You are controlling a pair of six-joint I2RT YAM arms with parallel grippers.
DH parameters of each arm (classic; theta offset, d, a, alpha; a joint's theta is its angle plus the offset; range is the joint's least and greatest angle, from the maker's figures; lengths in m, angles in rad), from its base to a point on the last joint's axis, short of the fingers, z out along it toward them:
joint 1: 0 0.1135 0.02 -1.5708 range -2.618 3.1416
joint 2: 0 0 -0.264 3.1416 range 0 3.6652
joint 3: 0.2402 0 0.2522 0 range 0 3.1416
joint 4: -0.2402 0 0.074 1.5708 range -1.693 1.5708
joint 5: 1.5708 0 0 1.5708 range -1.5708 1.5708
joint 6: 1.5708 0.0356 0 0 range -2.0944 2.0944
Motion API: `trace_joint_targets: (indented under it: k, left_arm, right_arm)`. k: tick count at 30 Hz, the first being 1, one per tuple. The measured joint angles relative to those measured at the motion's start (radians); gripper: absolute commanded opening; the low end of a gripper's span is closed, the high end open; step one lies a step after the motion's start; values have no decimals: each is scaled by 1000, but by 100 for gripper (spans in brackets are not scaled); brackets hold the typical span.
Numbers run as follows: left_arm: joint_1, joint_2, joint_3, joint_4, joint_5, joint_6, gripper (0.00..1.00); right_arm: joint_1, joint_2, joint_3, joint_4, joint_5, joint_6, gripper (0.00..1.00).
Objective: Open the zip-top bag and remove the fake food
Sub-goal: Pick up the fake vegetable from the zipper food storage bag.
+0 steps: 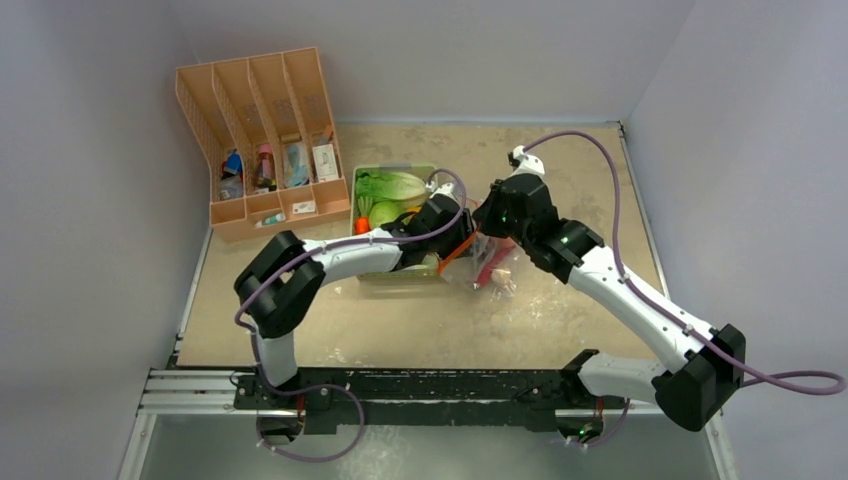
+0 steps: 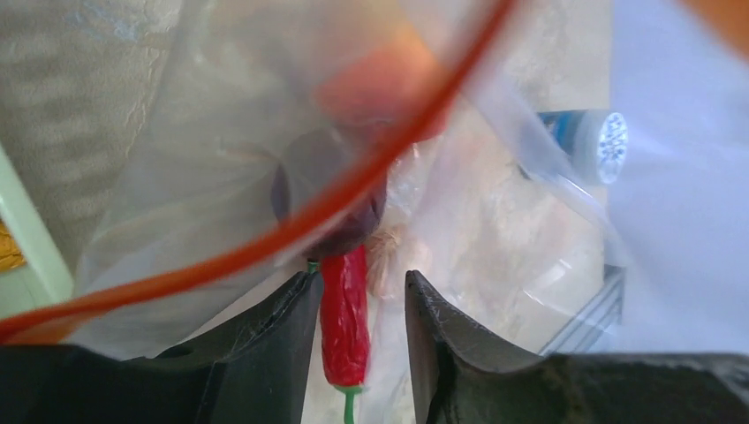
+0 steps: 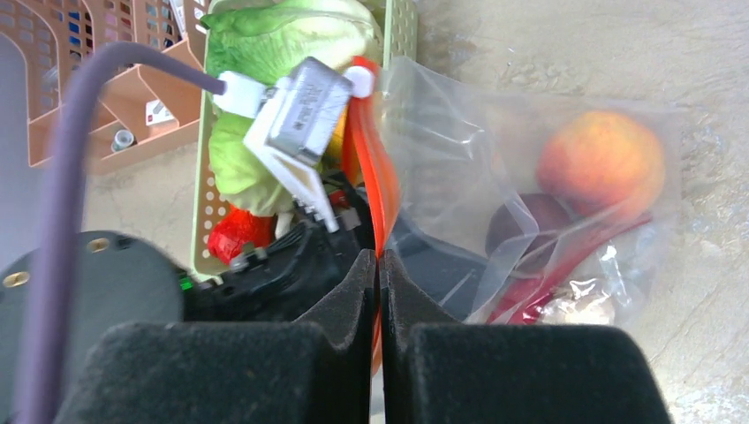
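**Left hand [image 2: 362,296] inside the opened zip-top bag [image 3: 459,159]**

Its fingers [image 2: 265,353] stand apart, straddling the red chili [image 2: 344,318] without gripping it. Right hand [image 3: 378,265], alongside, is clenched on the orange zip strip [image 3: 364,168]. Peach [image 3: 601,163] lies deeper inside, ahead of the left hand. Opening appears done; removal is left.

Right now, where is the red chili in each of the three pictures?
Top external: the red chili is a small red streak inside the zip-top bag, just right of centre.
Left wrist: the chili stands bottom centre, green stem pointing down.
Right wrist: the chili shows lower right through the plastic, below the peach.
Shared landmark: the bag's orange-red zip strip.
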Motion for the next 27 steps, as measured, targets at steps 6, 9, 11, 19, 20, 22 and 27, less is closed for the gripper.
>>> trace_joint_targets:
  k: [6,9,11,19,20,22,27]
  left_arm:
    - [0,61,7,5,-18,-14,44]
    - [-3,63,15,3,-31,-18,44]
    - [-2,68,19,6,-33,-20,44]
    - [-2,76,20,6,-35,-28,45]
    - [-2,79,24,6,-34,-28,45]
    - [-2,90,35,6,-29,-28,45]
    - [-3,161,114,-20,8,-10,46]
  right_arm:
    - [-4,-2,-21,12,-18,1,12]
    - [-4,-3,-26,15,-20,2,26]
    - [-4,-8,-27,14,-20,3,40]
    - [-47,-97,-28,-44,52,-2,59]
    - [-59,-114,-28,-54,63,-2,60]
    - [-92,-160,-37,-63,75,-2,61]
    - [-234,-240,-120,-63,91,7,62]
